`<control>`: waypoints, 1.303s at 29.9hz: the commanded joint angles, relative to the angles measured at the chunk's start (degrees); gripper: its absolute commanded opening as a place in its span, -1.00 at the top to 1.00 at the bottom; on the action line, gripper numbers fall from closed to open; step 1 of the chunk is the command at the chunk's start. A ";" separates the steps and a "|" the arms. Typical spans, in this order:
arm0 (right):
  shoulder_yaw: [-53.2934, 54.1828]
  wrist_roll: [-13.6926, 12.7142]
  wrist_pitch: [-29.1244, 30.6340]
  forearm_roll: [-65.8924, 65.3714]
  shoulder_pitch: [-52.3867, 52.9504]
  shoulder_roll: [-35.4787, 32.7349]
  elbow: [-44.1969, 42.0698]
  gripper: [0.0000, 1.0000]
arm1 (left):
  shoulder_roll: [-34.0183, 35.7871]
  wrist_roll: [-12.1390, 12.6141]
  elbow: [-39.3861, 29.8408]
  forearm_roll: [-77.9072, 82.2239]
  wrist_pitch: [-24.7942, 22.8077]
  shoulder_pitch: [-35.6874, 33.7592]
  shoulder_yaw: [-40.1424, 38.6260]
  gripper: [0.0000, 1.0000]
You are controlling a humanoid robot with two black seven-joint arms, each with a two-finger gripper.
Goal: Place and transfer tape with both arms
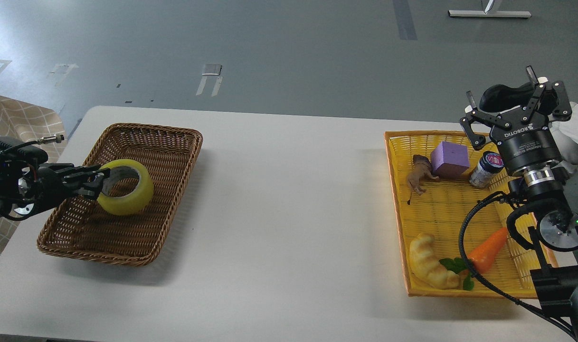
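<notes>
The tape (136,197), a yellow roll with a grey-white core, lies low in the brown wicker basket (165,152) on the left of the white table. My left gripper (99,180) comes in from the left edge and is shut on the roll's left wall. My right gripper (516,111) stands upright above the far right corner of the yellow basket (440,213), fingers spread open and empty.
The yellow basket holds a purple block (449,159), a brown toy animal (419,178), a small jar (486,170), a toy carrot (488,249) and a pale croissant toy (429,261). My right arm's cables (464,242) loop over it. The table's left edge lies beside the brown basket.
</notes>
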 commanded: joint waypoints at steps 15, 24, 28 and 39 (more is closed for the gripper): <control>0.00 0.00 0.00 0.00 -0.36 -0.02 0.01 -1.00 | -0.51 0.27 -0.77 -1.09 0.83 0.10 -0.28 -0.62; 0.00 0.00 0.00 0.00 -0.44 -0.02 0.36 -1.00 | 0.63 0.44 -3.93 -21.43 0.13 -8.58 -2.30 -0.87; 0.09 0.00 0.00 0.00 -0.36 -0.02 0.63 -1.00 | 0.63 0.44 -5.87 -31.48 -1.46 -13.69 -2.48 -0.88; 0.18 0.00 0.00 0.00 1.05 -0.81 0.80 -1.00 | -9.74 0.18 -5.34 -72.63 -6.47 -23.11 -7.22 -0.95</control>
